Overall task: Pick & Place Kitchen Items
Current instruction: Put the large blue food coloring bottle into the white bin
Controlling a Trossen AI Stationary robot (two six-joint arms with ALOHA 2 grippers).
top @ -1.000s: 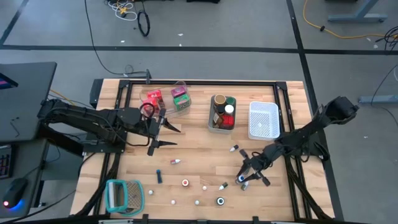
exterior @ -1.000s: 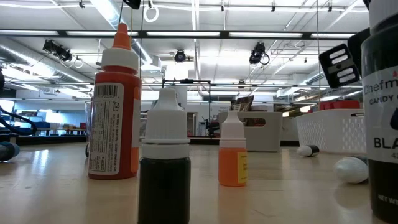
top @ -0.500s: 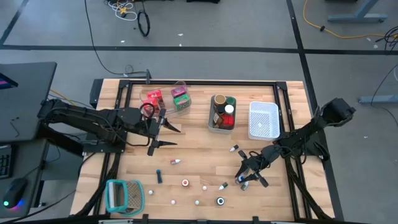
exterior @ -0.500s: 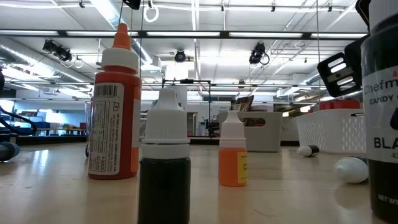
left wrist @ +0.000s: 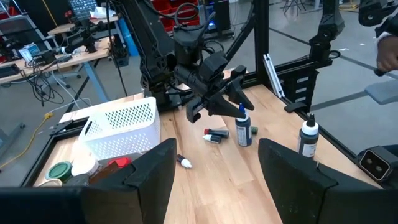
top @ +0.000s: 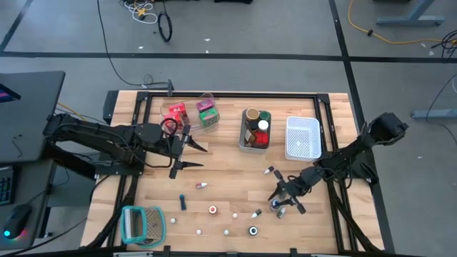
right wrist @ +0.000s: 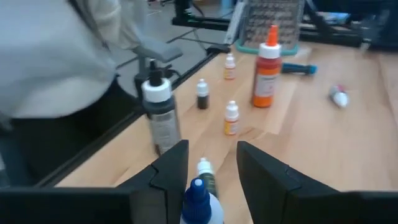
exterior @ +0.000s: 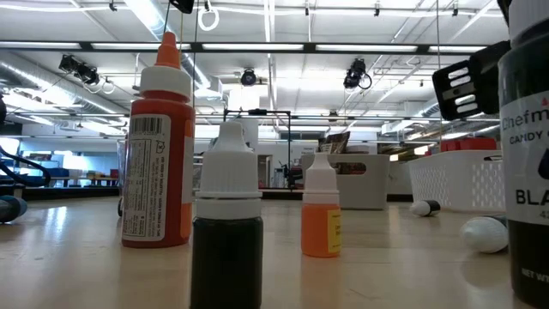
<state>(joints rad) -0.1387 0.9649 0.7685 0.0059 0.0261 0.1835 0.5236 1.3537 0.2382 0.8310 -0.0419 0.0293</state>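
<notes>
My left pincer (top: 187,155), fingers spread wide and holding nothing, hangs over the pale wooden table (top: 228,160) near the red and green packets (top: 191,114), while my right pincer (top: 284,198), near the front right, stands half-open astride a small blue-capped bottle (right wrist: 200,202).

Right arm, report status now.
Right end effector half-open astride blue-capped bottle, low over the table. Left end effector open, empty, waiting by packets. Small bottles scattered close by.
</notes>
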